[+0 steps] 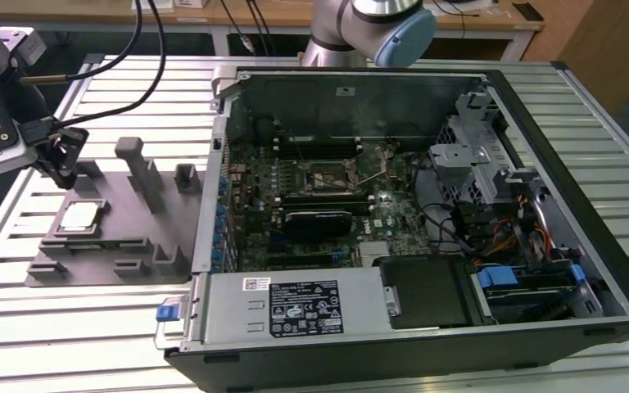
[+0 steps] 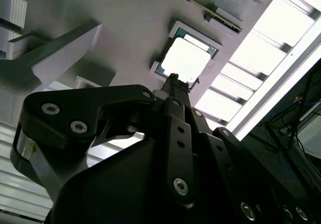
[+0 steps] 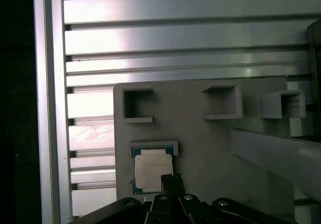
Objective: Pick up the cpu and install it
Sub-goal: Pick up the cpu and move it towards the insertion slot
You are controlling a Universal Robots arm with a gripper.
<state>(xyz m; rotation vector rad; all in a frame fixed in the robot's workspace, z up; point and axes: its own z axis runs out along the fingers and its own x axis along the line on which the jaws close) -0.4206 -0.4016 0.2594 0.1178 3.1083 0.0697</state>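
Observation:
The cpu [image 1: 79, 215] is a small square chip with a pale metal top. It lies flat in a recess of the grey holder plate [image 1: 128, 246] at the exterior view's left. My gripper [image 1: 65, 173] hangs just above and behind it, shut, with nothing between the fingers and not touching the chip. In both wrist views the cpu [image 2: 185, 61] [image 3: 153, 170] sits right beyond the joined fingertips of the gripper [image 2: 173, 78] [image 3: 171, 180]. The motherboard socket [image 1: 326, 176] lies open inside the computer case [image 1: 576, 205].
Upright grey posts [image 1: 131, 168] and blocks [image 1: 187, 176] rise from the holder plate [image 3: 200, 143] close to the chip. The open case's wall [image 1: 219, 164] stands between plate and motherboard. Cables [image 1: 151, 49] trail behind the arm. All rests on a slatted aluminium table [image 1: 74, 327].

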